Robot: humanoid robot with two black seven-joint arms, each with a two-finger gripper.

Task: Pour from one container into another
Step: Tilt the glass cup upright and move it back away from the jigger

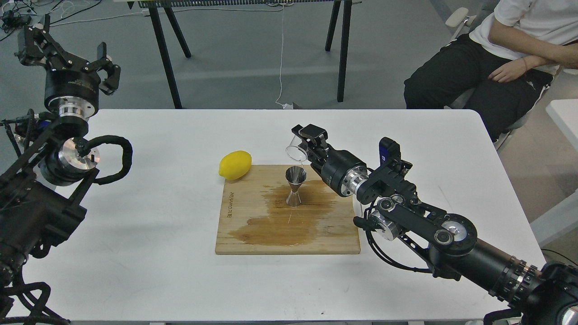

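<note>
My right gripper (303,142) is shut on the small clear glass cup (296,152), holding it tipped on its side with the mouth facing left and down, just above and behind the jigger. The shiny steel jigger (295,186) stands upright on the wooden cutting board (244,234), in the middle of a dark wet stain. Cup and jigger are apart. My left gripper (67,45) is raised at the far left, off the table's back corner, open and holding nothing.
A yellow lemon (235,164) lies on the board's back left corner. A seated person (496,58) is beyond the table's far right corner. Black table legs (168,58) stand behind.
</note>
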